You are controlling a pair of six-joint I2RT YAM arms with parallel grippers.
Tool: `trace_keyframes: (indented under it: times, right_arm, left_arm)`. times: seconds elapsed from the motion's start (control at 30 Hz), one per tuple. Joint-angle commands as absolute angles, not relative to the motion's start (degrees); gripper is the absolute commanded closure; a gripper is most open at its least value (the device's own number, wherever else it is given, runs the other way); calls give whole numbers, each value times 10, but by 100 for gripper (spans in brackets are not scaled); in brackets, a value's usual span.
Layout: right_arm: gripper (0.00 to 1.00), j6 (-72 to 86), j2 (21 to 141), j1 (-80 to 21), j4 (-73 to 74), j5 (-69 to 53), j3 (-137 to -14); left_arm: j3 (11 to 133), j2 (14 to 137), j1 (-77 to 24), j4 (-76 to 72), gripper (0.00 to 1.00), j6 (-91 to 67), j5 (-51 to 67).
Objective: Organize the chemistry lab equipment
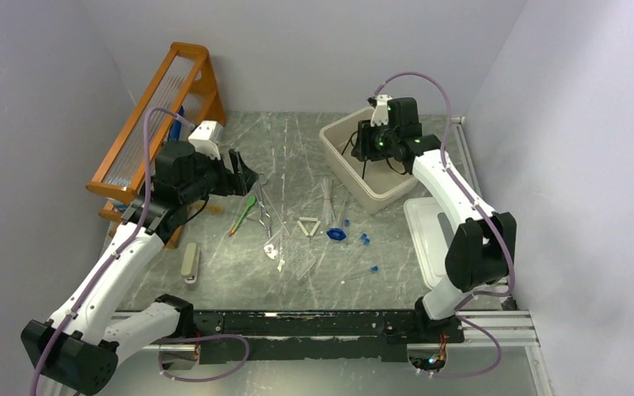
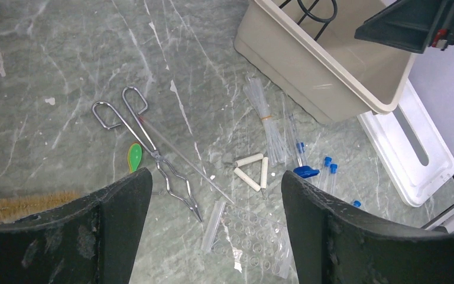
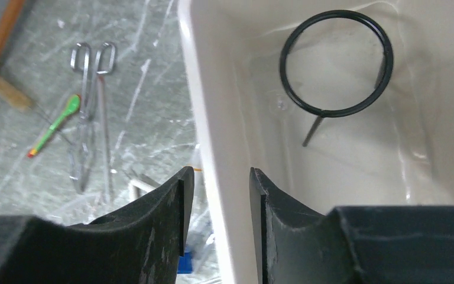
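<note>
Left gripper (image 2: 216,177): my fingers spread wide, empty, near metal scissor-handled forceps (image 2: 153,151) | right gripper (image 3: 217,174): my fingers parted, empty, at beige plastic bin (image 3: 190,59) rim | black wire ring with stem (image 3: 323,113): inside bin

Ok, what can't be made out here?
Top view: the right gripper, hidden behind its own wrist over the bin.
Top view: clear tubes, too faint to count.
Left wrist view: brush, one end under the left gripper.
Right wrist view: white triangle, mostly behind the gripper.
</note>
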State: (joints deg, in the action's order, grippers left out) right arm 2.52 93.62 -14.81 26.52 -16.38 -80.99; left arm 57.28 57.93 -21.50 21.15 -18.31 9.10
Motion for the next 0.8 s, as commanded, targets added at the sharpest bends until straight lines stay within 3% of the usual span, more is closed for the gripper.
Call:
trace_keyframes:
  times: [0.0,0.23,0.33,0.43,0.57,0.77]
  right_arm:
    - [57,141,894,-193,240,-110,-795]
    - [53,241,916,-358,181,-23,-764]
    - [41,272,968,-417,186,6,-781]
    - [37,311,1017,-460,178,35,-797]
    - [39,336,1092,-499,184,57,-847]
    - [50,342,1210,-528,252,113,-972]
  left_arm:
    - [566,560,-217,210,17,-194,58]
    - [569,501,-217,208,18,-200,1]
    - [577,479,-217,213,18,-199,-39]
    - [589,467,-217,223,17,-194,-54]
    - [605,465,-217,244,17,-190,-55]
    - [600,461,-217,246,16,-191,-54]
